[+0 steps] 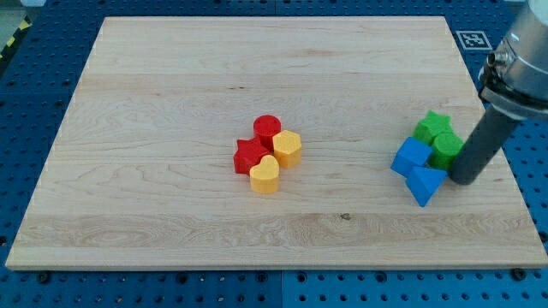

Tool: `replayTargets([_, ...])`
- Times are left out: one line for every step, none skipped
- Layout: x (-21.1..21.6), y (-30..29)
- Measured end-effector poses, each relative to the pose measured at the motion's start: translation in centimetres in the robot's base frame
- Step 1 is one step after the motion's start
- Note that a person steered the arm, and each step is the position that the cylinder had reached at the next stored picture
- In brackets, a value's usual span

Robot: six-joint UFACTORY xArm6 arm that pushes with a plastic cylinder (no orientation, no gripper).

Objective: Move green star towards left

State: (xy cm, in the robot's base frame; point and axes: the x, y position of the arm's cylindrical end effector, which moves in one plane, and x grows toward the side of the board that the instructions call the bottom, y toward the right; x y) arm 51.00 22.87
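Two blue blocks (419, 169), two green (439, 139), two red (257, 145), two yellow (276, 161); one tip (463, 178).

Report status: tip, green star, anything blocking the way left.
My tip at the cluster's right edge, beside the green block. Green star at cluster top, not yet moved left. Two blue blocks just below-left; red-yellow cluster mid-board.

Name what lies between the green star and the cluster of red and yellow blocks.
Only bare board: the camera view shows no block between the green star and the yellow hexagon.
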Motion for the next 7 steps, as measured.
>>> replayTargets([-3.4, 0.2])
replayTargets([-7.2, 0.2])
replayTargets([-11.4, 0.2])
replayTargets([-14.9, 0.0])
replayTargets([-15.3, -0.2])
replayTargets([-13.9, 0.2])
replayTargets([-11.4, -1.6])
